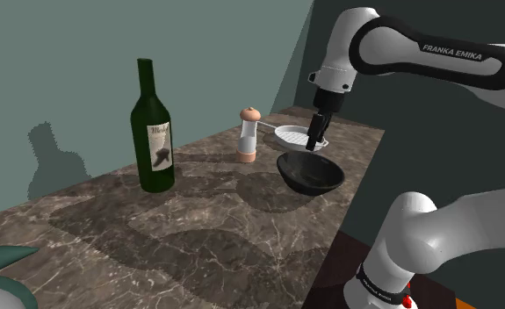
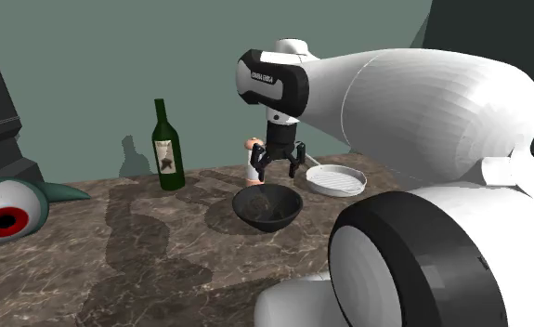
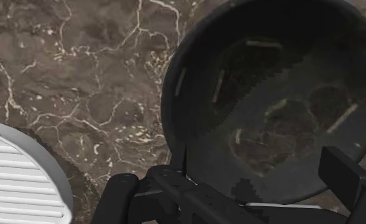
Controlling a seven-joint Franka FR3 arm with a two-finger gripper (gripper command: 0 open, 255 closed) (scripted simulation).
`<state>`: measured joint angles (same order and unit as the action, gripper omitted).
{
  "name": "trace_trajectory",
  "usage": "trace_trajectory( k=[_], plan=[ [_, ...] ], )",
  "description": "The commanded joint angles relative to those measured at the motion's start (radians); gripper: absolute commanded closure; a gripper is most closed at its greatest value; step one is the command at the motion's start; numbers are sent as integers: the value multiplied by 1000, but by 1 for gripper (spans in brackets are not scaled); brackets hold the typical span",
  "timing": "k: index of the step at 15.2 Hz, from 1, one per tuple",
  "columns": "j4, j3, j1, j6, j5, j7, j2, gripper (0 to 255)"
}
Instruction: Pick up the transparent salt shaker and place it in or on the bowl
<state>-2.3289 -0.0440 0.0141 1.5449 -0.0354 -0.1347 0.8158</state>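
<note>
The salt shaker (image 1: 248,136) (image 2: 254,160) has a clear body, a pinkish base and a rounded pinkish cap. It stands upright on the marble counter (image 1: 198,228), just beyond the dark bowl (image 1: 310,173) (image 2: 267,206) (image 3: 270,95). My black gripper (image 1: 313,140) (image 2: 281,172) (image 3: 232,184) hangs a little above the bowl, pointing down. It is open, with nothing between its fingers. The shaker stands a short way off to the side, apart from the fingers. The bowl holds nothing.
A white ribbed dish (image 1: 299,136) (image 2: 335,180) (image 3: 16,178) lies beside the bowl, away from the shaker. A dark green wine bottle (image 1: 153,132) (image 2: 168,149) stands further along the counter. A teal toy with a red eye (image 2: 9,214) lies at the far end.
</note>
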Motion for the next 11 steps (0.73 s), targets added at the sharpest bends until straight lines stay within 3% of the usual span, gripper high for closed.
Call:
trace_trajectory(
  k=[1,11],
  plan=[
    [0,0,0,0,0,0,0,0],
    [360,46,-8,50,-2,102,-391,0]
  ],
)
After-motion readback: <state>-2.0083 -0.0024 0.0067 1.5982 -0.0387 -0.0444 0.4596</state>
